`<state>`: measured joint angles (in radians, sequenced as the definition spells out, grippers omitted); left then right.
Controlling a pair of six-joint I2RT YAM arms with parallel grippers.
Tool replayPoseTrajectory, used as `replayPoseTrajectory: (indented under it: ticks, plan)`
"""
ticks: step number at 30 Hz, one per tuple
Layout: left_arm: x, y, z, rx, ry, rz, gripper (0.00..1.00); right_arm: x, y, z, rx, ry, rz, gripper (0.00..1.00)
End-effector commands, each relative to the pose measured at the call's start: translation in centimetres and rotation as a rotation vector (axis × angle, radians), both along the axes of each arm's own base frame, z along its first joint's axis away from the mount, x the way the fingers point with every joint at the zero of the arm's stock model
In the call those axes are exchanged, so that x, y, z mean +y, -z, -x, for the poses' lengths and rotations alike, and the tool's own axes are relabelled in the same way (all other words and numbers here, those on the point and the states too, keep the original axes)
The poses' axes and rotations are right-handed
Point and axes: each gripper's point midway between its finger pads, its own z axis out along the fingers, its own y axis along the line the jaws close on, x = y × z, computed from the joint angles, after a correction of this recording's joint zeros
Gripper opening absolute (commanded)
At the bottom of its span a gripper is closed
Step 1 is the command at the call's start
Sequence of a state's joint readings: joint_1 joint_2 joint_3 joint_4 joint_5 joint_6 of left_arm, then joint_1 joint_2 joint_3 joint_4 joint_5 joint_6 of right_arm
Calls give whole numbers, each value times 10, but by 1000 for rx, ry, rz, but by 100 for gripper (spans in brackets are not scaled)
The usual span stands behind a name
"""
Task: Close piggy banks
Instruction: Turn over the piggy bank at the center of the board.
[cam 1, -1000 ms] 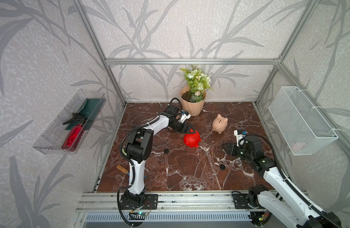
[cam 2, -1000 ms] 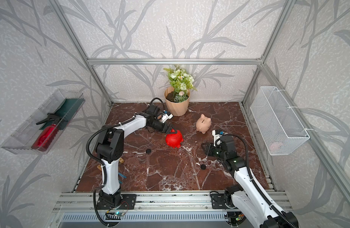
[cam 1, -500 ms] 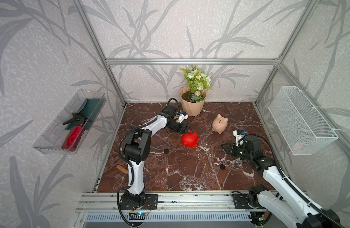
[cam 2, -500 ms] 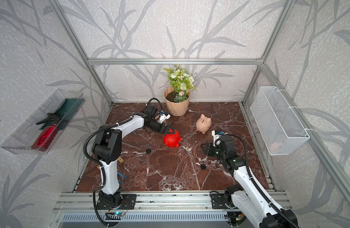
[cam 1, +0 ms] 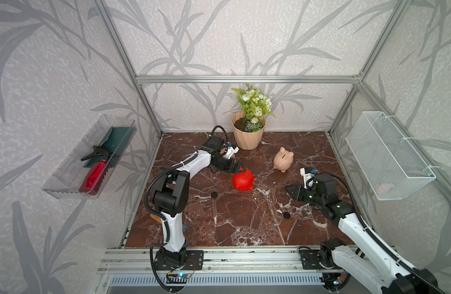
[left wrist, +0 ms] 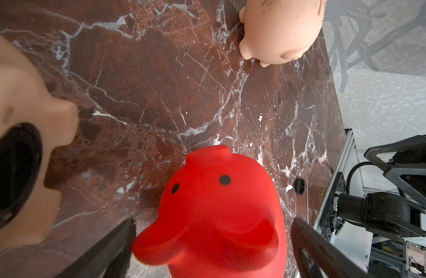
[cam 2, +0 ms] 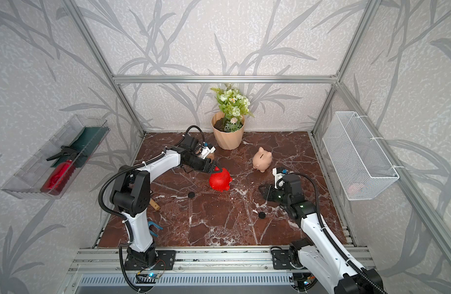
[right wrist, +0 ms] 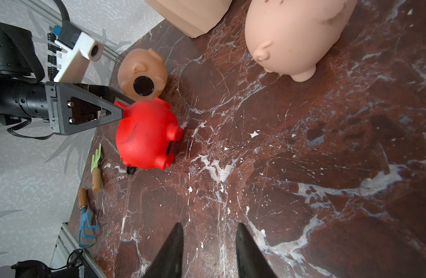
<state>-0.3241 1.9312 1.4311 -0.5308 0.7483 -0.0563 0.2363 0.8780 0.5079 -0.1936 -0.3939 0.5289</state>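
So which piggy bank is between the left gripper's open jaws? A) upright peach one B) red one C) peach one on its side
B: the left wrist view shows the left gripper open with the red piggy bank between its jaws.

The red pig [right wrist: 147,137] lies tipped on its side, ears between the spread tips of the left gripper [right wrist: 126,107]. A tan pig [right wrist: 142,72] lies just behind that gripper, its belly hole apparently plugged black. A second tan pig [cam 1: 283,160] stands upright near the right gripper [right wrist: 209,225].
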Motion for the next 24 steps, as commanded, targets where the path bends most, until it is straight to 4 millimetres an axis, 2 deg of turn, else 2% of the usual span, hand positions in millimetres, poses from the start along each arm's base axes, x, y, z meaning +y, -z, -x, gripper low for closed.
replayPoseTrajectory:
  ticks: [1, 9, 12, 18, 24]
  plan:
    - [9, -8, 3, -6, -27, -25, 99, 1, -10, -3, 13, 9, -16, 37]
    - [19, -1, 12, 16, -54, -78, 99, 8, -7, -2, 93, -14, -36, 36]
    - [22, -1, 15, 10, -80, -77, 99, 16, -16, -2, 89, -23, -58, 36]
    - [20, 2, 19, 44, -87, -53, 99, 53, -37, 4, 49, -118, -16, 36]
    - [29, -21, 18, -6, -151, -19, 98, 92, -46, 16, 33, -215, 53, 36]
